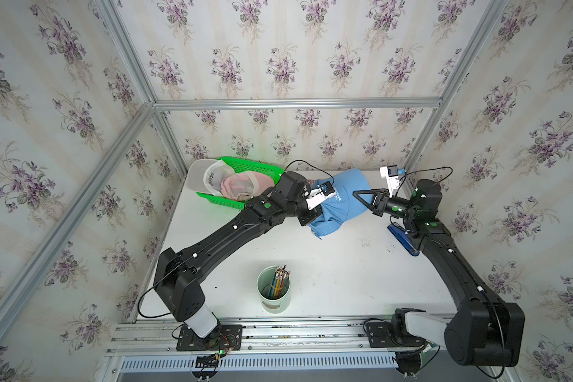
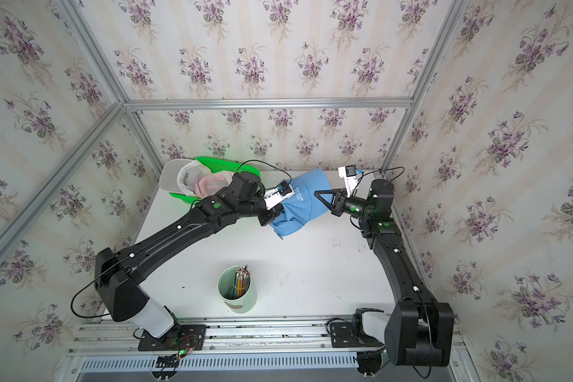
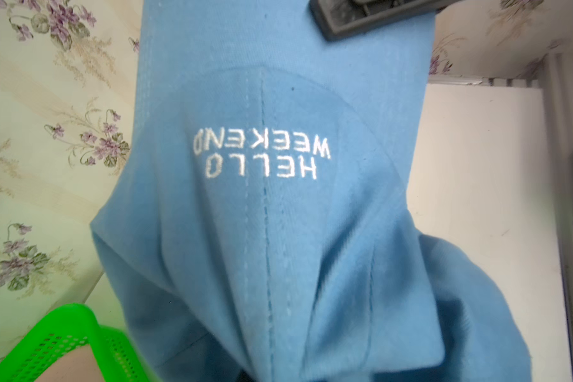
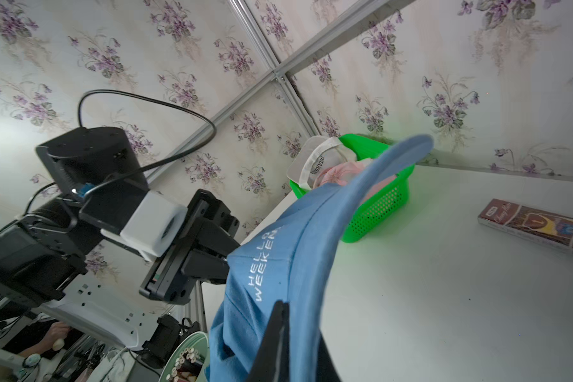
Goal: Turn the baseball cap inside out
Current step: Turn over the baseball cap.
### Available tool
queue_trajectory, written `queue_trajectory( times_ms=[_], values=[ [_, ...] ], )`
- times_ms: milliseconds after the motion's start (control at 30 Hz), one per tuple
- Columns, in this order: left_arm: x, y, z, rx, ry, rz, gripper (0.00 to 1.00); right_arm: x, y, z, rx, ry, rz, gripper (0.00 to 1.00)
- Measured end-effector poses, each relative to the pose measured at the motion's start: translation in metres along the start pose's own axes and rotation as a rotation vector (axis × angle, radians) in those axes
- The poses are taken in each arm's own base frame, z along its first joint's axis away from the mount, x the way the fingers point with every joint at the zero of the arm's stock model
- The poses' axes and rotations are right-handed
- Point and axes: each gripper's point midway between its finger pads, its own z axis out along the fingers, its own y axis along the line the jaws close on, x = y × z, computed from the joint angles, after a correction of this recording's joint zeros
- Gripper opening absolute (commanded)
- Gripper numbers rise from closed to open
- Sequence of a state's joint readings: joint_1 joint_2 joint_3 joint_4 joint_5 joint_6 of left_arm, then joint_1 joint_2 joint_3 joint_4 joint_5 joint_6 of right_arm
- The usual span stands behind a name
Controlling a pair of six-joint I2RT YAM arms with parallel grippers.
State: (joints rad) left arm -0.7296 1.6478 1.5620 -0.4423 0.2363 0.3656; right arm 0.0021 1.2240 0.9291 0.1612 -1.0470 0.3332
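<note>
Blue cotton baseball cap (image 1: 346,183) held above white table (image 1: 328,264), far side, strung between your two arms. Right gripper (image 1: 358,195) pressed together, pinching cap on brim (image 4: 387,162) side. Left gripper (image 4: 224,259) closed, tips buried in crown cloth, apparently pinching it. Expect light, floppy crown and stiff brim. Anchor brim; push crown through by its seam.

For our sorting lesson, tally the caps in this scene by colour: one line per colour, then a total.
blue cap: 1
white cap: 1
pink cap: 1
Total: 3
</note>
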Motion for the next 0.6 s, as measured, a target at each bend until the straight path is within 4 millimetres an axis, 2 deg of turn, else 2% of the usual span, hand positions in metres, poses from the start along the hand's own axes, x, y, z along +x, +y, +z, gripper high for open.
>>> queue_trajectory(
  times_ms=[133, 300, 367, 433, 500, 600],
  values=[
    [0.006, 0.010, 0.002, -0.046, 0.079, -0.011, 0.00, 0.007, -0.011, 0.003, 0.062, 0.015, 0.011, 0.00],
    [0.008, 0.012, -0.001, -0.054, 0.128, -0.022, 0.00, 0.011, -0.017, 0.007, 0.098, 0.031, 0.005, 0.02],
    [0.010, 0.013, 0.001, -0.053, 0.145, -0.038, 0.00, 0.012, -0.019, 0.009, 0.118, 0.032, 0.003, 0.09],
    [0.013, 0.015, 0.005, -0.058, 0.165, -0.061, 0.00, 0.010, -0.021, 0.011, 0.140, 0.030, -0.002, 0.28],
    [0.015, 0.019, 0.008, -0.079, 0.186, -0.104, 0.00, 0.005, -0.027, 0.010, 0.189, 0.014, -0.014, 0.43],
    [0.027, 0.042, 0.012, -0.169, 0.239, -0.222, 0.00, -0.003, -0.049, 0.003, 0.323, -0.029, -0.022, 0.52]
  ],
)
